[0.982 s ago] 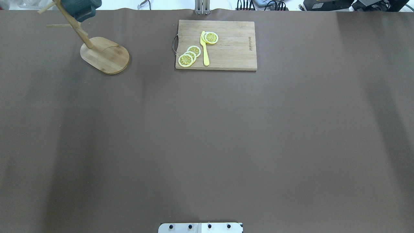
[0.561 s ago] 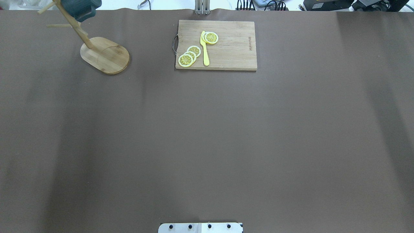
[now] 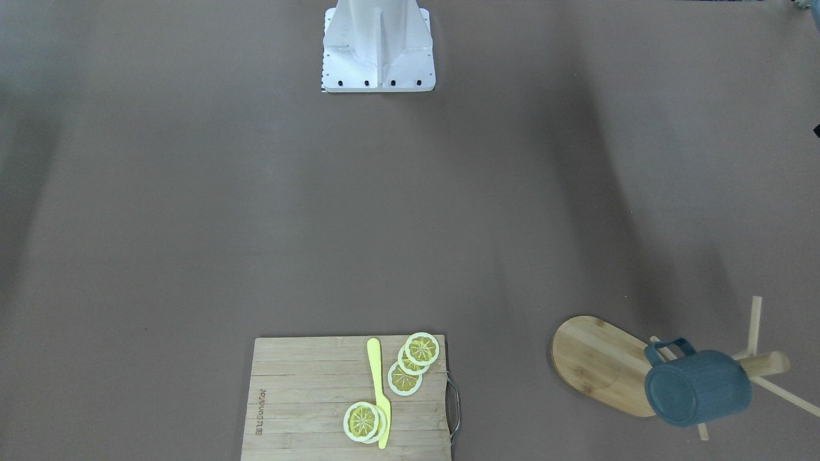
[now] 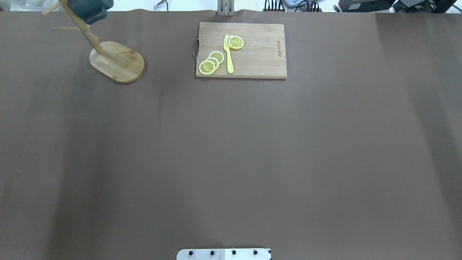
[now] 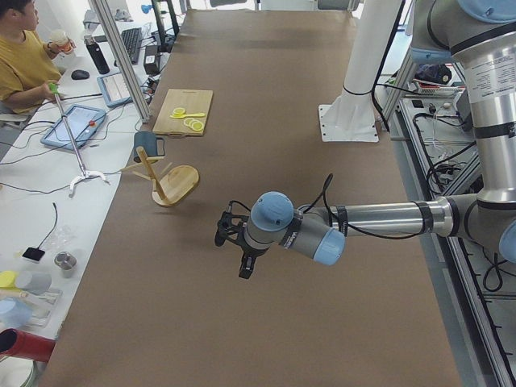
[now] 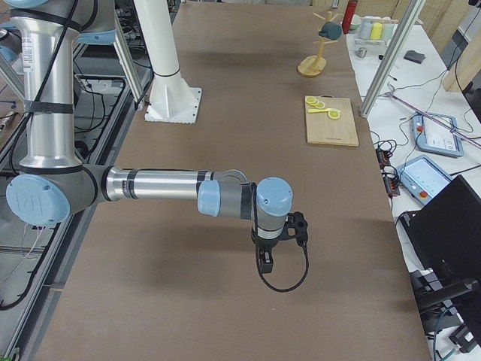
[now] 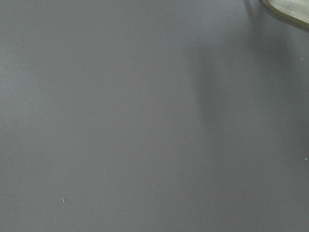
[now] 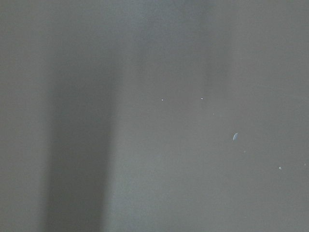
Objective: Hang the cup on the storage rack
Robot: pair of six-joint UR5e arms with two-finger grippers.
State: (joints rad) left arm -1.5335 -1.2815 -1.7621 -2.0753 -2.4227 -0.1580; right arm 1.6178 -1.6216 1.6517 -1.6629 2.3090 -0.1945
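Shows a long table (image 4: 231, 151) under a brown covering, viewed from above and behind the robot. At about 11 o'clock on it, near the far left corner, a wooden mug tree (image 4: 117, 61) on an oval bamboo base. High on that mug tree, a slate-blue mug (image 3: 698, 387), lying sideways in the air. Flat bottom turned toward the front camera, loop handle apparently threaded over a thin peg, no gripper touching. At 12 o'clock, well apart from the mug tree, a rectangular cutting board (image 4: 241, 50) carrying lemon slices (image 4: 211, 62) and a yellow plastic knife (image 4: 228, 54).

Both arms stretched well above bare table, far from the mug. Left gripper (image 5: 244, 270) at roughly 5 o'clock from the mug tree in the left side view, fingers pointing down. Right gripper (image 6: 264, 265) at about 7 o'clock from the cutting board in the right side view. Cannot tell how either pair of jaws stands, wide or narrow, caught as they are only in distant side views. Nothing visibly held.

Appears finished as to the hanging itself, with the mug borne by the mug tree alone. Little left, at most bringing the arms home.
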